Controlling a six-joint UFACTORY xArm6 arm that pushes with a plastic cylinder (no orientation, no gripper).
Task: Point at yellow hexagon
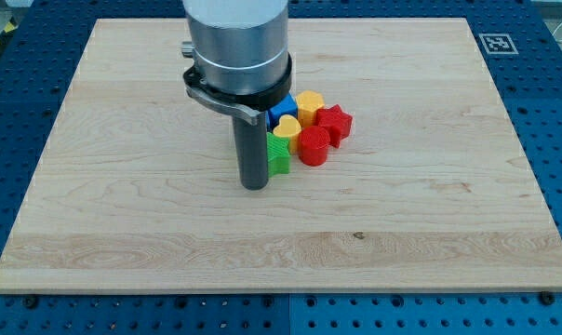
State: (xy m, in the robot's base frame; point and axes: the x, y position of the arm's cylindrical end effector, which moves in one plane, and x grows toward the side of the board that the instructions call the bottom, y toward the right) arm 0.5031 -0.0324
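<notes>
Near the board's middle, the yellow hexagon sits at the top of a tight cluster, with a blue block at its left, a red star-like block at its right and a yellow heart below it. A red round block and green block lie lower. My tip rests on the wooden board just left of the green block, apart from the hexagon; it is a bare rod with no fingers to open or close.

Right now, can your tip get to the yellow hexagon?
Probably not straight away. My tip sits at the view's left of the cluster, beside the green block. The yellow hexagon lies at the far side, to the right of the blue block; I'd go around.
</notes>
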